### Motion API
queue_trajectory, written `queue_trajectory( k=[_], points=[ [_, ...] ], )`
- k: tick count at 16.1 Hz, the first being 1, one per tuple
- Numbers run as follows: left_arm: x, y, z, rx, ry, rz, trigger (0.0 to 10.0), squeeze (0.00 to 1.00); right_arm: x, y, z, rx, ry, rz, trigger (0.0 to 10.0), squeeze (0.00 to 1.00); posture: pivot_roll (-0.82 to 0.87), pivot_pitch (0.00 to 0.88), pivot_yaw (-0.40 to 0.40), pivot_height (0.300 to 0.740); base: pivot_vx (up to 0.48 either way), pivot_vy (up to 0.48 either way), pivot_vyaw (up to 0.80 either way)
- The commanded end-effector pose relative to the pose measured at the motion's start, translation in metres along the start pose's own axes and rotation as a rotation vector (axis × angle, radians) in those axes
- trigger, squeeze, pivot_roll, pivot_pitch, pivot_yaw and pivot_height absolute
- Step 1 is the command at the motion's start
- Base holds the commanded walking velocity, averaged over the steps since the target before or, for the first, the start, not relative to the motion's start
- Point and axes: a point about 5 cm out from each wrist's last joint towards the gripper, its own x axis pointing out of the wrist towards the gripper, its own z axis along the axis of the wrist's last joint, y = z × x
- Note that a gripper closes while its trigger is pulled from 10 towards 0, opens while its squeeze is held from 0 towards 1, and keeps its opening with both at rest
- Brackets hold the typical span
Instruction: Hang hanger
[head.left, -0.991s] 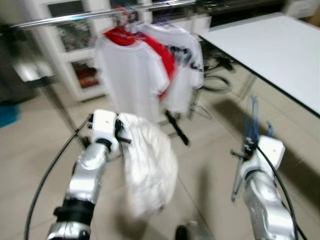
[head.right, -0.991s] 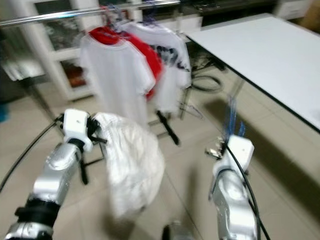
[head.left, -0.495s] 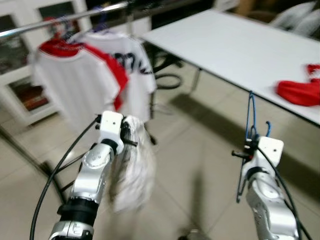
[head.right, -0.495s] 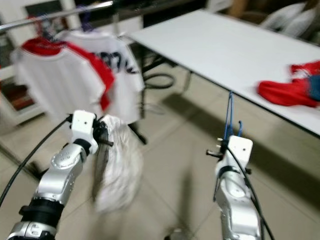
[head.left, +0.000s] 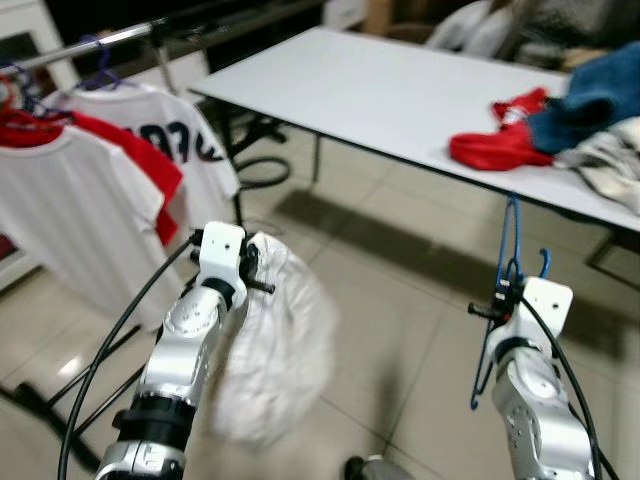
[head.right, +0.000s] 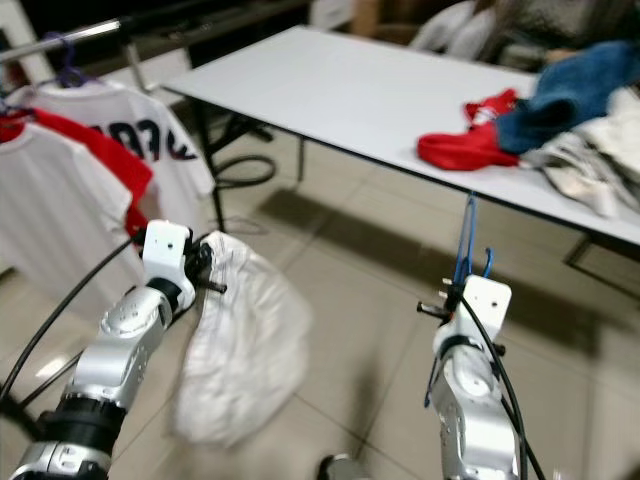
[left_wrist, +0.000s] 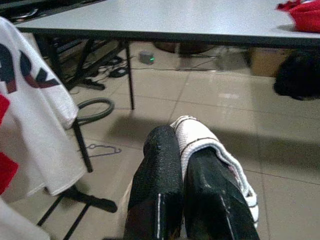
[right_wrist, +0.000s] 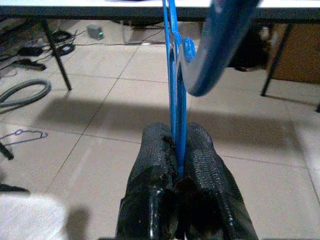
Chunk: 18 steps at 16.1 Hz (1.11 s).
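My right gripper (right_wrist: 177, 145) is shut on a blue hanger (right_wrist: 175, 85), whose hook (head.left: 513, 230) stands up above the wrist over the tiled floor. A white garment (head.left: 275, 350) hangs from my left gripper (left_wrist: 181, 145), which is shut on the cloth's edge, and sags toward the floor. At the far left a clothes rail (head.left: 110, 35) carries white and red shirts (head.left: 90, 190) on hangers. Both arms are raised in front of me, away from the rail.
A long white table (head.left: 380, 85) runs from the middle to the right, with a pile of red, blue and pale clothes (head.left: 545, 125) on it. Cables and a hose (left_wrist: 95, 110) lie on the floor under the table. The rack's black feet (left_wrist: 75, 195) spread low left.
The camera has swung to the right: the rail and shirts have slid left and the clothes pile on the table has come into view. Both grippers keep their holds.
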Motion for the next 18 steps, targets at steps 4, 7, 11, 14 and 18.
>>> queue_trajectory(
  k=[4, 7, 11, 14, 18],
  points=[
    [0.003, 0.006, 0.017, 0.01, -0.063, 0.008, 10.0, 0.0, 0.001, 0.011, 0.005, -0.005, -0.017, 0.05, 10.0, 0.0, -0.05, 0.0, 0.033, 0.74, 0.0, 0.418, -0.8],
    [0.003, 0.007, 0.016, 0.008, -0.06, 0.015, 10.0, 0.0, 0.001, 0.014, 0.006, -0.009, -0.016, 0.066, 10.0, 0.0, -0.05, 0.0, 0.028, 0.74, 0.0, 0.423, -0.8],
    [0.004, 0.008, 0.018, -0.024, -0.067, 0.03, 10.0, 0.0, 0.003, 0.015, 0.008, -0.007, -0.016, 0.075, 10.0, 0.0, -0.05, 0.0, 0.024, 0.74, 0.0, 0.0, -0.8],
    [0.004, 0.011, 0.024, -0.055, -0.096, 0.03, 10.0, 0.0, 0.002, 0.023, 0.015, -0.012, -0.055, 0.153, 10.0, 0.0, -0.05, 0.0, 0.02, 0.74, 0.095, 0.0, -0.14],
    [0.005, 0.012, 0.029, -0.072, -0.108, 0.029, 10.0, 0.0, 0.001, 0.029, 0.027, -0.089, -0.106, 0.305, 10.0, 0.0, -0.05, 0.0, 0.017, 0.74, 0.305, 0.0, 0.0]
  ],
)
